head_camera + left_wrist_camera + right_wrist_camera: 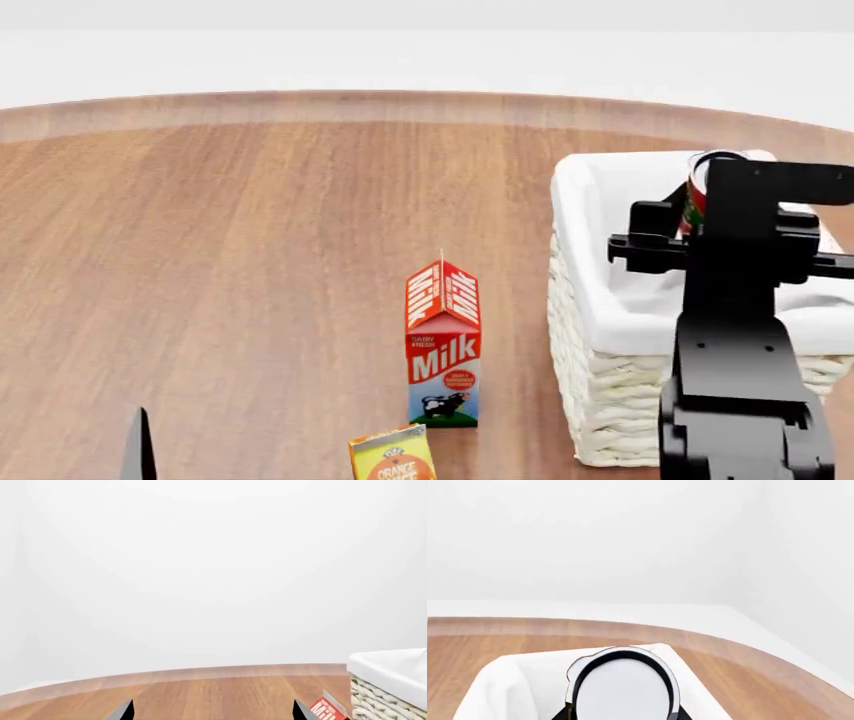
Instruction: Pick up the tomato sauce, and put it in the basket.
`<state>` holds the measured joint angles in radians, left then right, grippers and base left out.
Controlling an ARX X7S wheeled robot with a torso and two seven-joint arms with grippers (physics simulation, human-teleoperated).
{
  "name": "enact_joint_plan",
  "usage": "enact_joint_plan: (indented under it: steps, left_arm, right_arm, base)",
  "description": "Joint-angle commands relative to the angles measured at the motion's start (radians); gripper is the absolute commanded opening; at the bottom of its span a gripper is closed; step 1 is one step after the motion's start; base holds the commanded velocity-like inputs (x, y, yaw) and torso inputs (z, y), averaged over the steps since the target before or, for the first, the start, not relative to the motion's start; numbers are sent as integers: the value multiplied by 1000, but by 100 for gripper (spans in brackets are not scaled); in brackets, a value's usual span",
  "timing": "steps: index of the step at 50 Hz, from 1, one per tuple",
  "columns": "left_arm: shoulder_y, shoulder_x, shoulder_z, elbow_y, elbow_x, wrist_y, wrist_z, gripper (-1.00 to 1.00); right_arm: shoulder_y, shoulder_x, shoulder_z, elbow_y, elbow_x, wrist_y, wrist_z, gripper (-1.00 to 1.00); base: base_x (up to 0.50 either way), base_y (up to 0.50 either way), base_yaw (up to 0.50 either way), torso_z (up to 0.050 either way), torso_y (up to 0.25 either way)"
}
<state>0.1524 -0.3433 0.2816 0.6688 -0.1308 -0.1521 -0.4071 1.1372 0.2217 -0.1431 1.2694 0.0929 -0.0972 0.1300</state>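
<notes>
Right pincer (697, 215), at the end of the black right arm, was clenched on the tomato sauce (699, 190), holding the can above the interior of the basket (601, 300). In the right wrist view the can's silvery top (622, 690) filled the space between the pincer's fingers, with the white cloth liner (500, 690) around it; whether the can touched the liner could not be determined, since the arm hid its base. Left pincer (212, 711): only two dark fingertips showed, set well apart, hence released and holding nothing. The basket stood on the wooden surface (240, 260). Just beside it stood an upright milk carton (443, 345), and near that an orange juice carton (392, 455), cut off by the picture's edge.
</notes>
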Motion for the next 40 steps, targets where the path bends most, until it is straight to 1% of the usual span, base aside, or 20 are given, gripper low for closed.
enact_joint_plan:
  steps: [1,5,20,34,35,40]
  left_arm:
    - [-4,-3,5,-5,-4,0,-2,100]
    - [-4,-3,6,-6,-3,1,-4,100]
    - [-8,-5,13,-17,-4,3,-7,100]
    - [-12,-8,16,-18,-6,3,-12,100]
    - [-12,-8,17,-19,-6,3,-12,100]
    - [-13,-9,18,-18,-7,3,-14,100]
  right_arm:
    - [31,-8,32,39,-61,49,11,-100]
    - [21,-9,61,39,-53,74,2,-100]
    - [-3,-15,94,39,-78,128,-9,-100]
    - [-2,-14,107,39,-86,125,-15,-100]
    - [-3,-14,109,39,-85,119,-16,100]
    - [-8,-13,119,39,-84,110,-13,100]
  base:
    - [0,0,0,0,0]
    - [0,0,0,0,3]
    - [0,0,0,0,0]
    - [0,0,0,0,0]
    - [0,0,0,0,10]
    - [0,0,0,0,0]
